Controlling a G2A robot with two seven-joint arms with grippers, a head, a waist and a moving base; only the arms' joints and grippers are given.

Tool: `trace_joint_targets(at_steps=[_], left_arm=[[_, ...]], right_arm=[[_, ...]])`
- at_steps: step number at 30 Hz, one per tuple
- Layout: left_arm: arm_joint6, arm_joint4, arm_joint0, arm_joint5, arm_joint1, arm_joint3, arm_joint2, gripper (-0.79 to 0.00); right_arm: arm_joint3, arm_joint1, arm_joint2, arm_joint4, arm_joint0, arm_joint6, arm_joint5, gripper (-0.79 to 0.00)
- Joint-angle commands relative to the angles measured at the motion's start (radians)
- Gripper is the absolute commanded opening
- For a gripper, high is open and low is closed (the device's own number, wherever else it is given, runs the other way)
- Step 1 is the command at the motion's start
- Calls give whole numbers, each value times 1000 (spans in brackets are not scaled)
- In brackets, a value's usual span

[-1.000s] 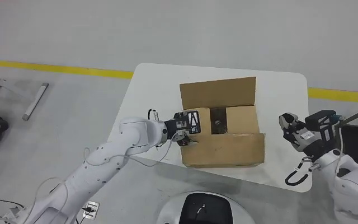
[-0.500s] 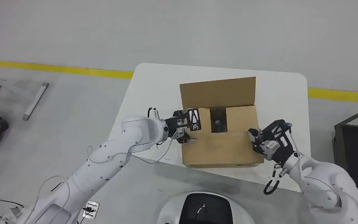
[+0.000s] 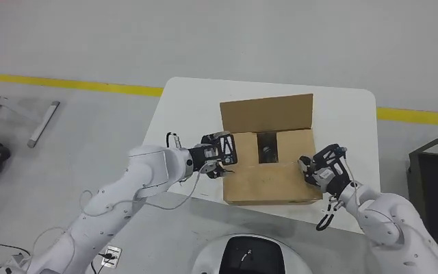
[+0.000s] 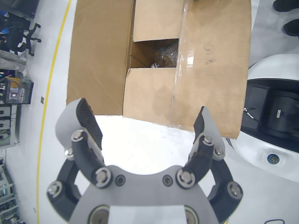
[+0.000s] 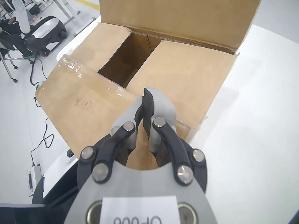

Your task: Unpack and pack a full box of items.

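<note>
Left fingers (image 4: 90, 122) spread beside the box (image 3: 274, 181), right fingers (image 5: 149, 104) pressed together at its opposite end.

White glossy arms (image 3: 147, 171), black cable loop (image 3: 320, 224). Left gripper (image 4: 142, 108), right gripper (image 5: 146, 99): grey fingers (image 4: 67, 117), black ribbed pads (image 4: 90, 122), black linkages (image 4: 86, 150), silver screws (image 4: 101, 176); white printed label (image 5: 139, 209).

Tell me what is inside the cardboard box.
Through the gap between the folded flaps, a crinkled clear plastic packet with brownish contents shows. The flaps cover everything else inside.
</note>
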Motion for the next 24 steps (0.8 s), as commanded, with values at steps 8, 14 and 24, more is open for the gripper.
trace_joint_targets(at_steps=[8,14,24], left_arm=[[60,-19,101,53,7,-34,-121,-785],[64,-39,132,70,8,-46,-172,-785],[44,-59,159,56,9,-50,-194,0]], right_arm=[[-16,10,115,-21,49,-56,75,-785],[117,8,150,-60,156,-79,138,-785],[447,-28,12,-87,402,-108,80,-785]])
